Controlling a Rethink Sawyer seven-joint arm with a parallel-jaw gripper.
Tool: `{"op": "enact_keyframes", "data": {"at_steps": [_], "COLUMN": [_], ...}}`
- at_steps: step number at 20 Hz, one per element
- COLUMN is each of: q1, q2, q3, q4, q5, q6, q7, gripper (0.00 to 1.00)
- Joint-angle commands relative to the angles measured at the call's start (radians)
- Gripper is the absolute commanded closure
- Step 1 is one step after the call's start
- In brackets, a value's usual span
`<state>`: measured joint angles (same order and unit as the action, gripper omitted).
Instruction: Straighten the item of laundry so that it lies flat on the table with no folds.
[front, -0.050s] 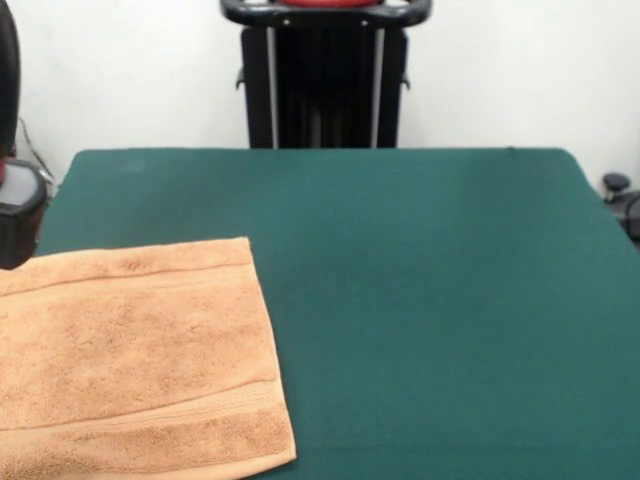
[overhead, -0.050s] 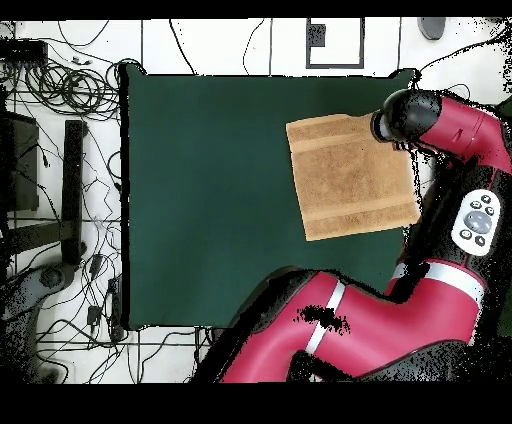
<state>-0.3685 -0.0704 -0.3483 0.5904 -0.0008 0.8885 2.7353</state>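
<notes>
Towel (front, -0.050s: 135, 360) spread out near one corner of the green table (front, -0.050s: 430, 300), front view: lower left, running off the frame's left edge. Overhead: towel (overhead, -0.050s: 352, 177) at the table's (overhead, -0.050s: 210, 200) right side, upper half, reaching the right edge or slightly past it. Looks flat, single layer, both border bands visible, no folds seen. Slightly skewed to the table edges. Task reads as essentially done; at most a check of the edge under the arm left. Arm's black end (overhead, -0.050s: 400, 115) sits over the towel's upper right corner in overhead, so that corner hidden. Fingers not visible in either view, can't tell if apart or closed. Rest of table bare. Off-table: cables and stands on the floor (overhead, -0.050s: 60, 150), nothing blocking.
</notes>
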Motion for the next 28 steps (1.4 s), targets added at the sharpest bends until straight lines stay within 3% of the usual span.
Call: {"op": "enact_keyframes", "data": {"at_steps": [1, 9, 12, 18, 28], "q1": [0.008, -0.157, -0.238, -0.29, -0.336], "q2": [0.025, 0.01, -0.007, -0.019, 0.046], "q3": [-0.022, 0.167, 0.237, 0.188, 0.208], "q4": [0.007, -0.034, -0.062, -0.211, -0.303], "q5": [-0.148, -0.19, -0.178, -0.136, -0.098], "q6": [-0.238, -0.312, -0.224, 0.119, 0.149], "q7": [-0.051, -0.469, -0.643, -0.704, -0.777], "gripper": [0.0, 0.0, 0.0, 0.0, 0.0]}}
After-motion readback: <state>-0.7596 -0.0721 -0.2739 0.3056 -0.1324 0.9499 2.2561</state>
